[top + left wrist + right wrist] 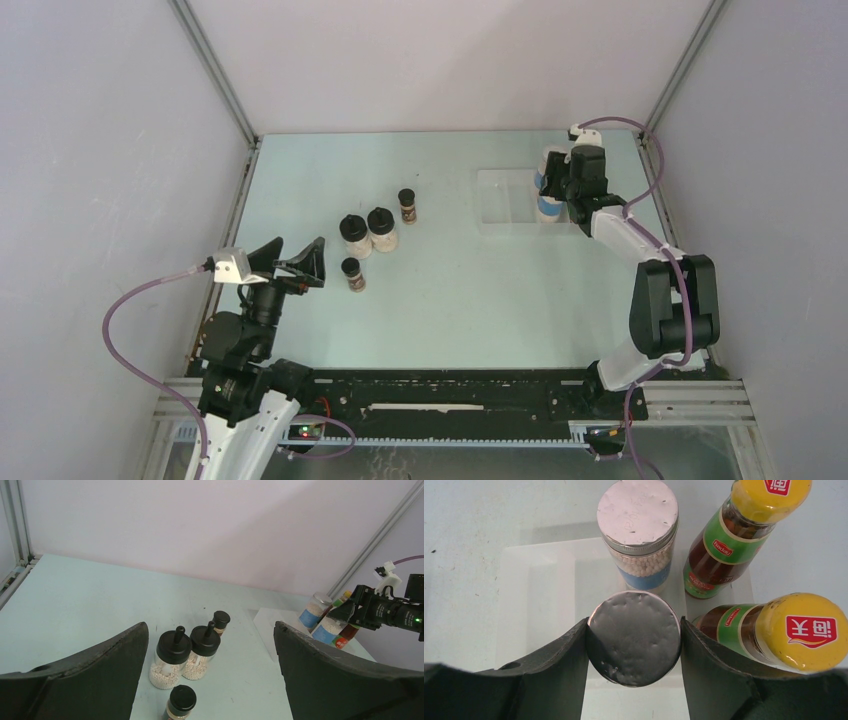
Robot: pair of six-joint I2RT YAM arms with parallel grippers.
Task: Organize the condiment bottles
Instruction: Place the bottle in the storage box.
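My right gripper [634, 645] is shut on a grey-lidded blue-labelled jar [634, 637] that stands in a clear tray [549, 590] at the table's back right. A second grey-lidded jar [639, 530] stands just beyond it. Two red sauce bottles with yellow caps [744, 530] [784, 630] stand to the right of the jars. My left gripper [211, 627] hangs open and empty near the table's left. Ahead of it stand two black-lidded pale jars [170, 657] [200, 650] and two tiny dark jars [220, 621] [180, 702].
Grey walls with metal corner posts enclose the table [450, 300] on three sides. The tray [500, 200] sits close to the right wall, and its left half holds nothing. The right arm [660, 300] reaches along the right edge.
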